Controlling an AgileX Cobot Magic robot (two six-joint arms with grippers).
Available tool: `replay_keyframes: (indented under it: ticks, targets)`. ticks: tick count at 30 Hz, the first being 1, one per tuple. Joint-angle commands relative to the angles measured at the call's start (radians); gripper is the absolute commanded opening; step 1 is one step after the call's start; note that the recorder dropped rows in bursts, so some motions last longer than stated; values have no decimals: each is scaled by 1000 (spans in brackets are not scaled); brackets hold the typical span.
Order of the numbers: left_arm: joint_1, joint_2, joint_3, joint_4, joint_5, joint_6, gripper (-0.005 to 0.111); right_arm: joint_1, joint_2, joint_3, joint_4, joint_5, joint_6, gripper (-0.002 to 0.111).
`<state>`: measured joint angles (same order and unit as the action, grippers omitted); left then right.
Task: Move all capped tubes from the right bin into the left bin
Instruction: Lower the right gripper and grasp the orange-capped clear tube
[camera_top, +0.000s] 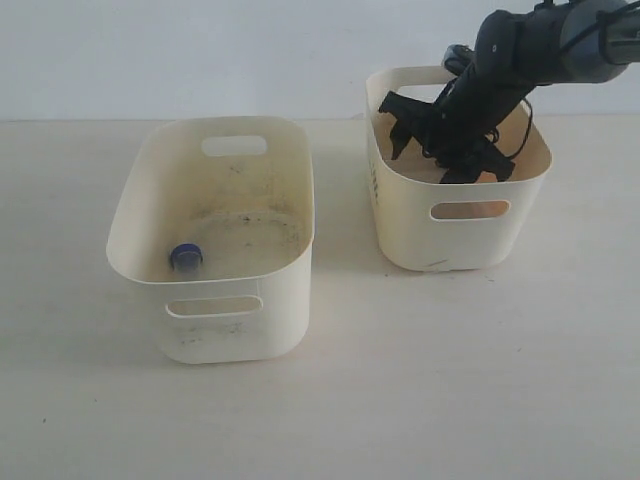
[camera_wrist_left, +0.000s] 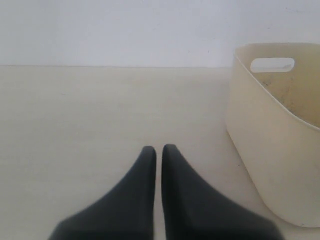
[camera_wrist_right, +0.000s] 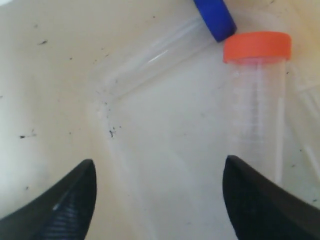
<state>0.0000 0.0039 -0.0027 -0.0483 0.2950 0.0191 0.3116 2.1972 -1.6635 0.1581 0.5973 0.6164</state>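
Exterior view
- Item: left bin (camera_top: 135, 205), grimy floor. It holds one tube with a blue cap, the left-bin tube (camera_top: 186, 257), lying near the front corner.
- Item: right bin (camera_top: 410, 235). The right gripper (camera_top: 445, 145) is lowered inside it, and I cannot read its contents from here.
- The left arm does not show in this view.

Left wrist view
- Item: left gripper (camera_wrist_left: 156, 150), fingers pressed together with nothing between them, idling above bare table (camera_wrist_left: 75, 110).
- The left bin (camera_wrist_left: 270, 145) stands off to one side, apart from the gripper.

Right wrist view
- Item: right gripper (camera_wrist_right: 158, 161), fingers spread wide and empty, low over the speckled floor of the right bin (camera_wrist_right: 50, 75).
- Item: blue-capped tube (camera_wrist_right: 165, 50), lying at a slant beyond the fingertips.
- Item: orange-capped tube (camera_wrist_right: 257, 100), running down toward one finger, its cap just beside the blue cap.
- I cannot locate a fourth tube in any view.

Hazards, in my judgement
- The orange-capped tube sits off-centre. If I descend now, that finger could land on it and pin it or flick it aside.
- A lopsided close may let the smooth tube roll out
- The neighbouring caps could knock together and shift the blue-capped tube
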Motion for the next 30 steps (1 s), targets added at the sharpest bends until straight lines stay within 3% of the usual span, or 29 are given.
replay_keyframes:
  ticks: [1,13,30]
  targets:
    - [-4,-4,3,-9,1,-2,4,-3,0,-77,-72,109,0,67]
    - [-4,-4,3,-9,1,-2,4,-3,22,-133,-150,254,40,67]
    - [-4,-4,3,-9,1,-2,4,-3,60,-133,-158,266,59,67]
